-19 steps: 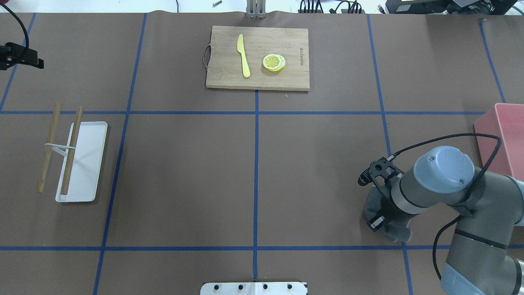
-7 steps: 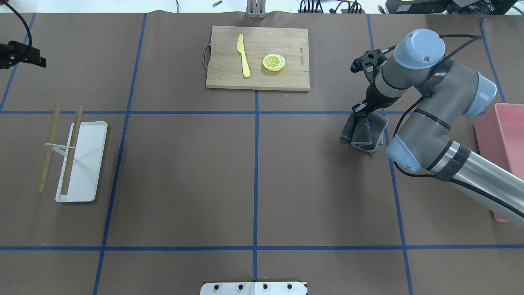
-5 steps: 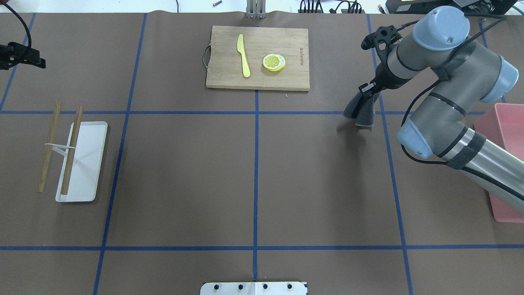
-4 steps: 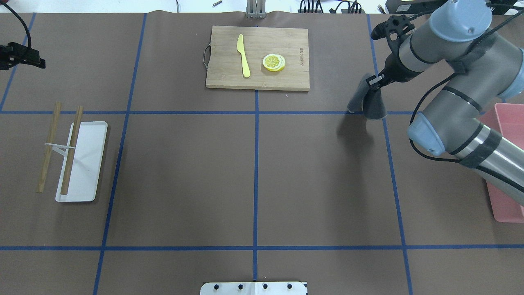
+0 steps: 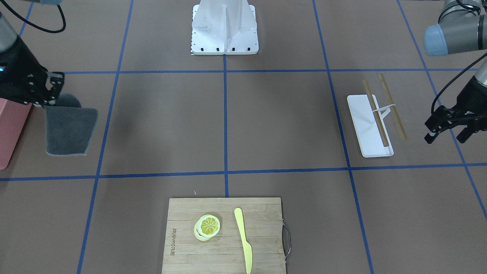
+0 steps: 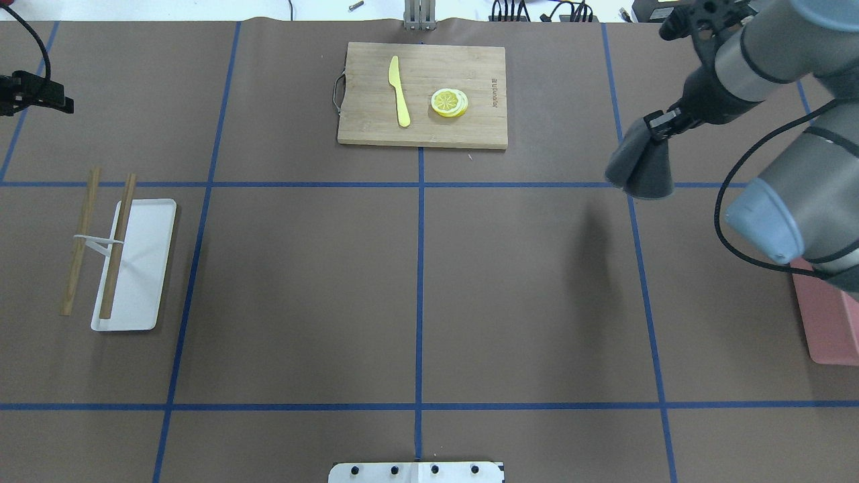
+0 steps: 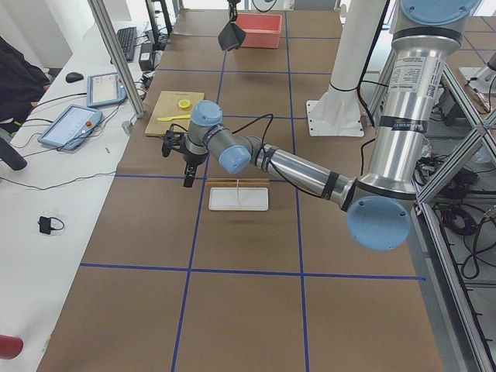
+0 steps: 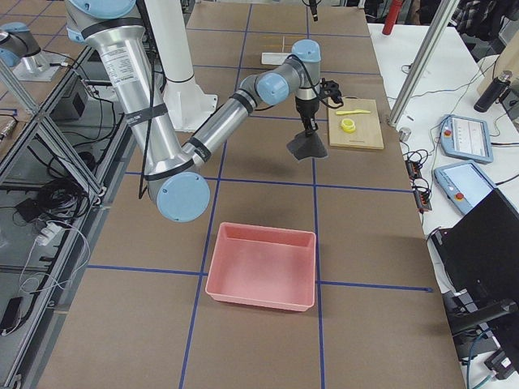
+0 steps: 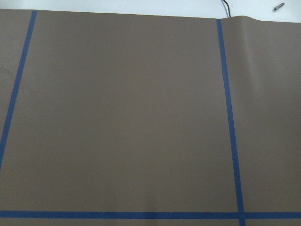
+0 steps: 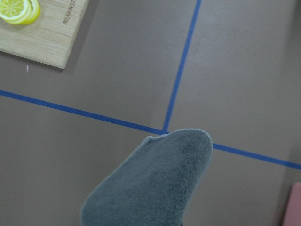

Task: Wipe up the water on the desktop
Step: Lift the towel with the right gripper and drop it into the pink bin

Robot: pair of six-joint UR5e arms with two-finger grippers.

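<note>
My right gripper (image 6: 656,129) is shut on the top of a grey cloth (image 6: 641,169), which hangs folded in the air above the desktop (image 6: 302,268) at the far right. The front view shows the cloth (image 5: 68,129) dangling below the right gripper (image 5: 48,102). The right wrist view has the cloth (image 10: 150,183) over a crossing of blue tape lines. Open and empty, my left gripper (image 5: 449,135) hovers at the far left, beyond the tray. I can make out no water on the brown surface.
A bamboo cutting board (image 6: 423,131) with a yellow knife (image 6: 400,90) and lemon slices (image 6: 449,102) lies at the far middle. A white tray (image 6: 137,268) with chopsticks (image 6: 117,248) sits on the left. A pink bin (image 6: 829,315) stands at the right edge.
The right arm dragged the cloth from the near right toward the far side, then lifted it off the desktop and to the right. The left gripper stayed in place.
</note>
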